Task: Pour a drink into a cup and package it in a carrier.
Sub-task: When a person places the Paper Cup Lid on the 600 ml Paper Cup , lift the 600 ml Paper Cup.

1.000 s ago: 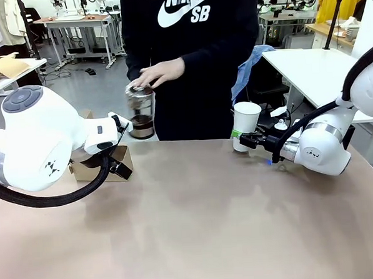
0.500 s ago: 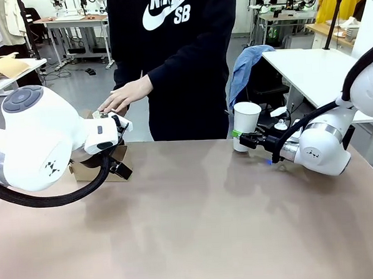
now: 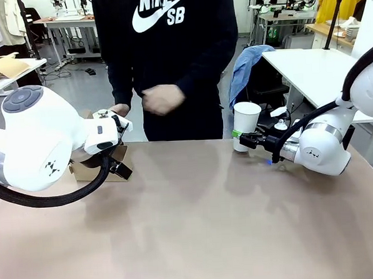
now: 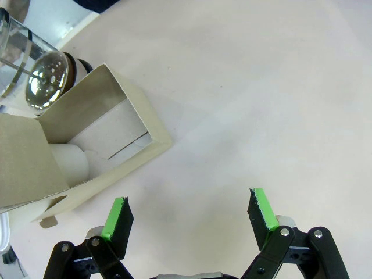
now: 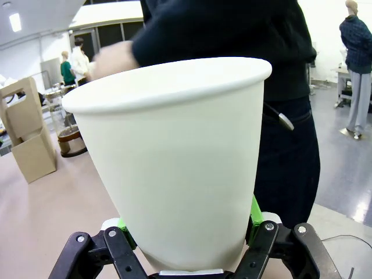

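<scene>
Cup (image 3: 245,119) in right claw (image 3: 241,137), jug (image 4: 23,55) beside carrier (image 4: 81,110)

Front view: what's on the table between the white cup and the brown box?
Nothing. In the front view the table is bare between the cup and the carrier. The person stands behind that stretch, at the table's far edge.

On the table (image 3: 197,220), carrier (image 4: 133,110) left, cup (image 3: 245,121) right.
</scene>
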Robot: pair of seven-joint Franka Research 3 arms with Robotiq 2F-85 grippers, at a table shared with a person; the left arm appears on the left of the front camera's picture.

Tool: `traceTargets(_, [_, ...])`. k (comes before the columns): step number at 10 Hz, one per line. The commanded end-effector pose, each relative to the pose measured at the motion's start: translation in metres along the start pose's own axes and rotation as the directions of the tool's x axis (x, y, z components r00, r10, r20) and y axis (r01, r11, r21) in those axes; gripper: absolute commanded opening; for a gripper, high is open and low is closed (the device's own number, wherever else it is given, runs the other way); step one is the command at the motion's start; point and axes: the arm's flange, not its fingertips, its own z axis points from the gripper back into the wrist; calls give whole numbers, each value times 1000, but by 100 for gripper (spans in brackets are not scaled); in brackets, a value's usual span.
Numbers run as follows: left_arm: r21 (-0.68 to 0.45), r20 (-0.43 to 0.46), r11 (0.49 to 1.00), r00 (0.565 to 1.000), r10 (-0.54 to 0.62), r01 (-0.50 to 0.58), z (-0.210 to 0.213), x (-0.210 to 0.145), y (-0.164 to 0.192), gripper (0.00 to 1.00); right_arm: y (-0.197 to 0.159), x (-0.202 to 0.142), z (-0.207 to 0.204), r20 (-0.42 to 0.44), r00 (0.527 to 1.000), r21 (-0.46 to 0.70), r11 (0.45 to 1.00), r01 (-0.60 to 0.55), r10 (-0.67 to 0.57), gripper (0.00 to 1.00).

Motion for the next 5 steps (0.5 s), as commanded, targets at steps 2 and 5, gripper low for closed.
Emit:
traceTargets(2, [-1,1,1000,1000,1,-1,0,0,0,100,-1,3,-4,1,1000,-5,1000,-4,4,80])
traceTargets(5, [-1,1,1000,1000,1,-1,0,0,0,100,-1,3,-4,1,1000,-5,1000,-4,4,80])
